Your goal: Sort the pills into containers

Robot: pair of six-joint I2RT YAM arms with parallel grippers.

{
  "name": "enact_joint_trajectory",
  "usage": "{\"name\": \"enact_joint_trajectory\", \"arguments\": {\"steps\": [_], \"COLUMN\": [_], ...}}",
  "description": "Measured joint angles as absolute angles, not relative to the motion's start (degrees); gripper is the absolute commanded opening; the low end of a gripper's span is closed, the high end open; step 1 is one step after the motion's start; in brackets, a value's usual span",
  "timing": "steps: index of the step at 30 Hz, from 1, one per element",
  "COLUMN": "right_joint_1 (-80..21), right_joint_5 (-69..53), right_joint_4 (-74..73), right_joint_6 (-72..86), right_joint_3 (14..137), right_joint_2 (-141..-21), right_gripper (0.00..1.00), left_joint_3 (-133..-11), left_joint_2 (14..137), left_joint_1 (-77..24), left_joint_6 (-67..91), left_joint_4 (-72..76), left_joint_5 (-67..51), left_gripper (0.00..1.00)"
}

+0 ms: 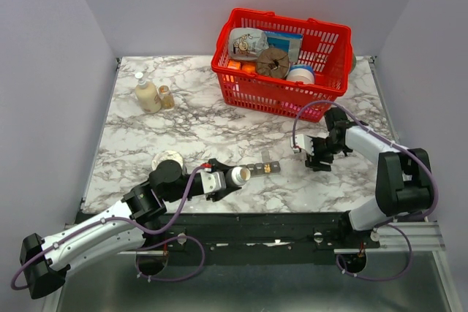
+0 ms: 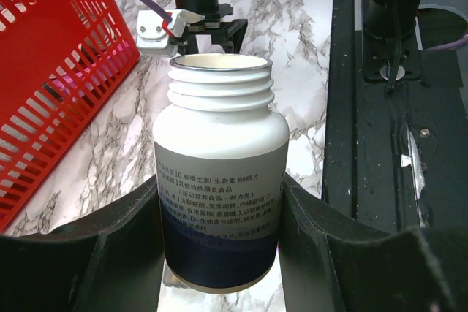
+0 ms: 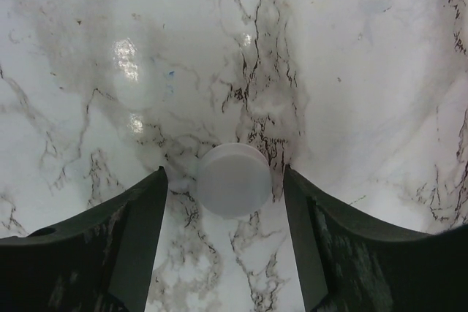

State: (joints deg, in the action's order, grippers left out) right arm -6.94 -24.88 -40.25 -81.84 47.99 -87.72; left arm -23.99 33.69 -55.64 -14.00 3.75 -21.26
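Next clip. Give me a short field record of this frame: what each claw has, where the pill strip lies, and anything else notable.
left claw: shut on white plastic pill bottle, uncapped, mouth toward the strip
right claw: open, astride white round cap, not touching it
containers: dark grey compartment strip, between both claws
surface: marble table
far side: red plastic basket, holding items

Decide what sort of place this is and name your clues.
Most likely a robotics lab test cell, not a home: plain grey walls box in a marble-patterned table, the left arm and right arm are mounted at its near edge, and a red plastic basket holds staged items.
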Motion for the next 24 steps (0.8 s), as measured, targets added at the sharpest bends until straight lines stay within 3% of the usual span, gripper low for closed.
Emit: {"name": "enact_joint_trajectory", "arguments": {"steps": [2, 6, 9, 15, 24], "right_joint_1": [-7.1, -7.2, -7.2, -7.6, -20.1], "right_joint_5": [-24.9, -24.8, -24.6, -28.9, -55.3], "right_joint_4": [-40.4, -40.9, -40.8, -45.5, -58.0], "right_joint_6": [-81.4, -80.6, -80.2, -77.3, -70.5], "right_joint_3": [48.1, 48.7, 48.7, 48.8, 60.2], "right_joint_2": [-88.0, -88.7, -88.6, -83.4, -65.6], "right_gripper": [0.57, 0.32, 0.22, 0.17, 0.17], "left_joint_3": [-24.0, -24.0, -24.0, -24.0, -24.1], "left_joint_2": [33.7, 33.7, 33.9, 37.6, 50.4], "left_joint_1": [-55.6, -55.6, -55.6, -55.7, -55.8], "left_joint_6": [-14.0, -13.9, -13.8, -11.9, -6.5], "left_joint_4": [3.7, 3.7, 3.8, 5.5, 15.4], "left_joint_5": [-21.3, -21.3, -21.4, -23.7, -28.7], "left_gripper": [0.00, 0.00, 0.00, 0.00, 0.00]}}
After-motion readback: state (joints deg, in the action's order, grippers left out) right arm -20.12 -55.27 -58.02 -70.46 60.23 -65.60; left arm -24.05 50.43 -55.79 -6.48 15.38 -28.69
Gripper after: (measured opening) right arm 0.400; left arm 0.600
